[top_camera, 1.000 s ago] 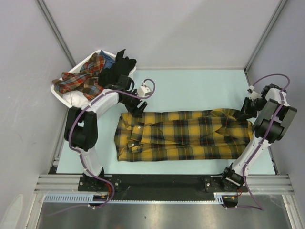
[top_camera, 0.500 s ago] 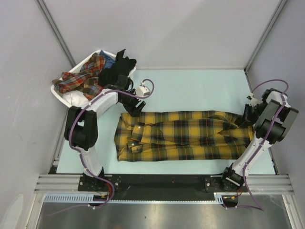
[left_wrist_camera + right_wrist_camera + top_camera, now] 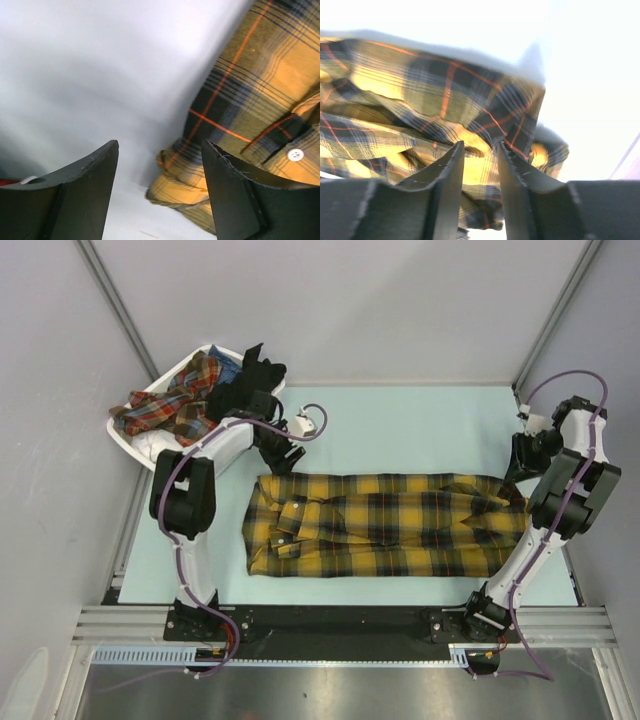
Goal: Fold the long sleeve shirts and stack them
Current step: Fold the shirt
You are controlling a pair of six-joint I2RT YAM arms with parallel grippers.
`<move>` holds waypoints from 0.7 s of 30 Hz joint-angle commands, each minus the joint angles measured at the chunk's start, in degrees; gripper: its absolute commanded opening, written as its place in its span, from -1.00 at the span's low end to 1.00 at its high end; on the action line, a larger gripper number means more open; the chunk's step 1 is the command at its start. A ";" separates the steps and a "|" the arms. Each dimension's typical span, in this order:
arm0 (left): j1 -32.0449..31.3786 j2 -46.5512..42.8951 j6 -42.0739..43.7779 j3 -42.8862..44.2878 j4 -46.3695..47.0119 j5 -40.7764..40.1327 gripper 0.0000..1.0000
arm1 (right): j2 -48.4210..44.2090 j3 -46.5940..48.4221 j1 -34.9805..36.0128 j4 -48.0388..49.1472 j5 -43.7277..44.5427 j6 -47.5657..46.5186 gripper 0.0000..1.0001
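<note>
Mustard-yellow and black plaid shirt [image 3: 385, 525] with thin orange-red lines, pale mint table [image 3: 420, 425], white basket [image 3: 118, 435], red, navy and tan plaid cloth [image 3: 170, 405], black garment [image 3: 250, 375]

You have a white slatted basket [image 3: 172, 373] at the far left corner of the pale blue-green table [image 3: 420, 425]. A metal rail [image 3: 340, 623] runs along the near edge.
</note>
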 commanded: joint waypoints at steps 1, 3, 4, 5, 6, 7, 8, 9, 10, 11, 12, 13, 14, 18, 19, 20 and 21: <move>0.60 1.16 6.22 4.91 -2.76 0.40 0.44 | -2.02 4.72 2.84 -1.89 -0.26 -6.85 -0.10; 0.60 1.60 7.28 6.05 -4.34 0.66 0.47 | -1.84 4.64 4.86 -0.66 1.85 -9.82 0.01; 0.60 2.13 7.72 6.23 -4.70 0.75 0.50 | -1.67 4.46 5.57 -0.22 2.47 -10.89 0.13; 0.60 2.39 8.07 6.32 -5.13 0.84 0.50 | -1.49 4.28 6.09 -0.04 3.17 -12.29 0.16; 0.69 2.66 9.03 6.49 -5.83 0.67 0.51 | -1.23 4.11 7.23 -0.13 3.70 -13.52 0.18; 0.78 2.92 9.48 6.58 -6.19 0.49 0.52 | -0.44 3.58 7.76 -0.21 4.31 -16.06 0.21; 0.87 3.45 10.18 6.67 -6.63 0.49 0.52 | 0.00 3.40 8.12 -0.04 5.54 -17.21 0.22; 1.04 3.71 10.88 6.76 -7.07 0.40 0.51 | 0.44 3.14 8.47 0.14 6.25 -18.27 0.23; 1.22 3.98 10.89 6.84 -7.16 0.31 0.51 | 1.23 2.53 9.00 0.75 7.12 -19.58 0.23; 1.31 4.50 11.15 6.93 -7.42 0.40 0.51 | 1.76 2.26 9.26 2.32 8.96 -20.12 0.23; 1.48 4.85 11.67 6.93 -7.68 0.31 0.51 | 2.37 2.17 9.35 3.03 9.85 -20.39 0.23; 1.57 5.03 11.94 6.93 -7.60 0.22 0.51 | 3.60 2.00 9.70 3.99 10.38 -21.00 0.21; 1.66 5.73 12.20 6.76 -7.69 0.05 0.50 | 4.22 2.00 9.96 4.27 11.43 -21.53 0.19; 2.45 6.61 13.52 6.76 -7.86 -0.30 0.47 | 5.98 1.12 11.46 4.71 12.84 -22.85 0.06; 2.62 6.79 13.61 6.67 -8.04 -0.13 0.45 | 6.07 0.77 11.81 4.97 13.02 -23.11 -0.01; 2.71 6.79 13.96 6.58 -8.39 0.05 0.43 | 6.33 0.33 12.34 5.41 13.54 -23.20 -0.05; 2.89 6.79 14.40 6.32 -8.65 0.22 0.34 | 6.42 -0.80 12.60 5.85 13.81 -23.64 -0.11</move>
